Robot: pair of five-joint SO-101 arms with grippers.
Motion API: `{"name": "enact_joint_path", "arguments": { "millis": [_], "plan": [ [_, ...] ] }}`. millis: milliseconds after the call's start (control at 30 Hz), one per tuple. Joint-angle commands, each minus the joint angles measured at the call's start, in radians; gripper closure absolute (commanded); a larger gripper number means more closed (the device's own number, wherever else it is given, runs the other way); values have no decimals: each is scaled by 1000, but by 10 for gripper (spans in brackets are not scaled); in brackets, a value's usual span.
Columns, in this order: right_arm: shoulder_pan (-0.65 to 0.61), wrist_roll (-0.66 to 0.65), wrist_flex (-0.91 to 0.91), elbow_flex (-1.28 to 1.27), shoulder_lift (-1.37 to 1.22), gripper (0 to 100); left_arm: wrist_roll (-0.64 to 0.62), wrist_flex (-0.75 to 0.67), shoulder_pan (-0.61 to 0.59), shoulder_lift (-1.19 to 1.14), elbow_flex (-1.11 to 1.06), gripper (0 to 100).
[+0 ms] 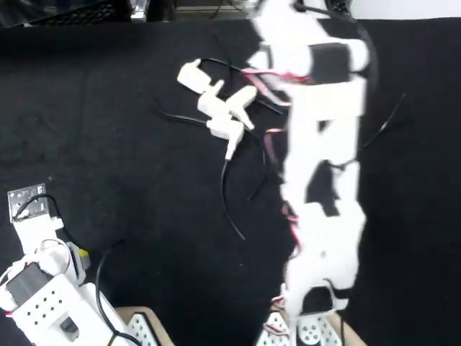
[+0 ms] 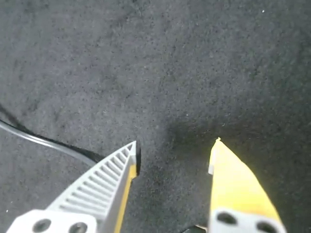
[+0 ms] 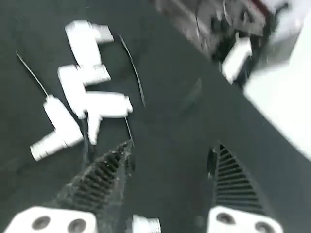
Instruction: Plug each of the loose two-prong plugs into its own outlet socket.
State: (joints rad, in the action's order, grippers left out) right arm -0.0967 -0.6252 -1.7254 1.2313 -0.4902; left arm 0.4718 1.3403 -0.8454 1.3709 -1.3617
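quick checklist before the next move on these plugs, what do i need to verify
1. right gripper open and empty: ok.
2. left gripper open and empty: ok.
3. white plug pieces ahead of the right gripper: ok, in its wrist view.
4. One piece free to grasp alone: not ok, they lie bunched together.
5. Which pieces are plugs, which sockets: cannot tell.
6. black cables clear of the approach: not ok, they trail around the cluster.

White plug/socket pieces [image 1: 216, 104], clustered far mid-table, blk cords [image 1: 222, 189] trailing
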Motion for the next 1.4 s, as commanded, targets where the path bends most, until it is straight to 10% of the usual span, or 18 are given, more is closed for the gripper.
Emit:
{"name": "enact_joint_path", "arguments": {
  "millis": [0, 233, 567, 1367],
  "plan": [
    [161, -124, -40, -288, 202, 761, 8, -17, 12, 8, 8, 753],
    [330, -149, -26, -786, 377, 761, 8, -17, 12, 8, 8, 753],
    [514, 308, 315, -1198, 338, 761, 6, -17, 13, 8, 8, 753],
    [442, 486, 319, -800, -96, 761, -71, -15, 5, 9, 24, 753]
  ]
}}
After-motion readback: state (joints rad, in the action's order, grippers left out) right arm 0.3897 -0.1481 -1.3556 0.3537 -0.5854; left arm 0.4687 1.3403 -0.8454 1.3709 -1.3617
